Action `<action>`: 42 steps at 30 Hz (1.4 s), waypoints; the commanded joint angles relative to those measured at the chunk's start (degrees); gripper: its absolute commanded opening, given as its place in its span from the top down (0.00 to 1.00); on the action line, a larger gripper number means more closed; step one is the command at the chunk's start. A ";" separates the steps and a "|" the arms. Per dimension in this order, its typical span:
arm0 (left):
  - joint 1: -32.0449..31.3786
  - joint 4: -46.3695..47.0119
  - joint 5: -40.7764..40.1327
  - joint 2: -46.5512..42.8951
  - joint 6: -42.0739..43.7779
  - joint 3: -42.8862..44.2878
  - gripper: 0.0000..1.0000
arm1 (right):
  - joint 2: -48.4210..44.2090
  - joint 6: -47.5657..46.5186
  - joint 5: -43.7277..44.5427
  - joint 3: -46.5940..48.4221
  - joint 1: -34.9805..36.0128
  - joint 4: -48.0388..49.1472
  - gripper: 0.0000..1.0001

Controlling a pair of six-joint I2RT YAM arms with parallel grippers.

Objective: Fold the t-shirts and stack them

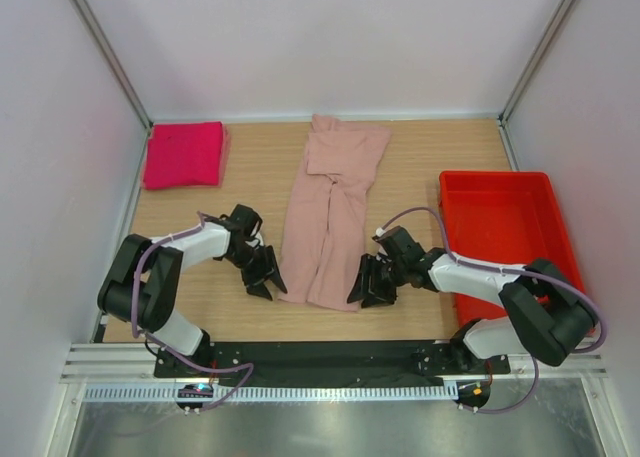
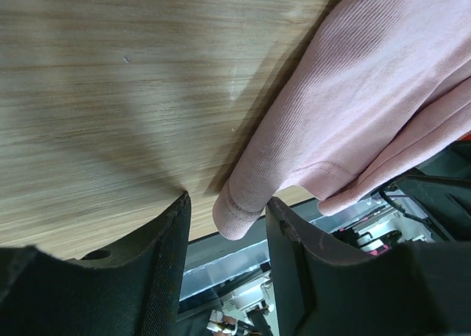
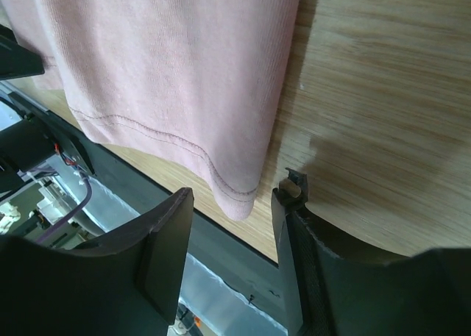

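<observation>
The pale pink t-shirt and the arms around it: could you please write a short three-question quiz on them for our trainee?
1. True or false: the magenta t-shirt lies folded at the far left of the table.
2. The left gripper and the right gripper, both open, each have between their fingers: A) a near corner of the pale pink t-shirt; B) its far end; C) the magenta t-shirt.
3. On which side of the table does the red bin stand?
Key: 1 true; 2 A; 3 right.
</observation>
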 commanded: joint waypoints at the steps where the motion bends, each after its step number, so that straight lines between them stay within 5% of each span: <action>1: -0.63 1.31 0.51 -0.02 0.33 -0.51 0.54 | 1.45 0.11 0.14 -0.76 0.43 0.87 0.46; 12: -0.54 2.10 0.07 0.95 0.68 -1.21 0.74 | 2.94 0.55 0.84 -2.78 0.61 3.15 0.56; 14: -0.63 2.45 0.07 1.12 0.68 -1.56 0.89 | 3.91 0.47 1.28 -3.39 0.61 3.86 0.66; 15: -0.54 2.63 0.07 1.30 0.77 -1.57 0.97 | 4.17 0.47 1.11 -3.48 0.69 4.30 0.83; 18: -0.72 2.81 -0.28 0.69 0.60 -2.62 1.00 | 2.52 0.64 1.72 -4.71 0.61 2.90 0.98; 26: -4.32 5.70 -1.07 -6.77 -4.85 -8.50 1.00 | -13.38 -0.77 7.87 -4.36 0.61 -12.73 0.99; 35: -9.77 6.77 -0.72 -13.20 -12.84 -11.32 1.00 | -14.54 1.42 1.82 -10.51 0.43 -10.73 0.99; 42: -9.95 -1.21 -3.79 -19.09 -13.65 -2.46 1.00 | -21.84 -2.67 7.41 -3.86 0.34 -23.45 0.99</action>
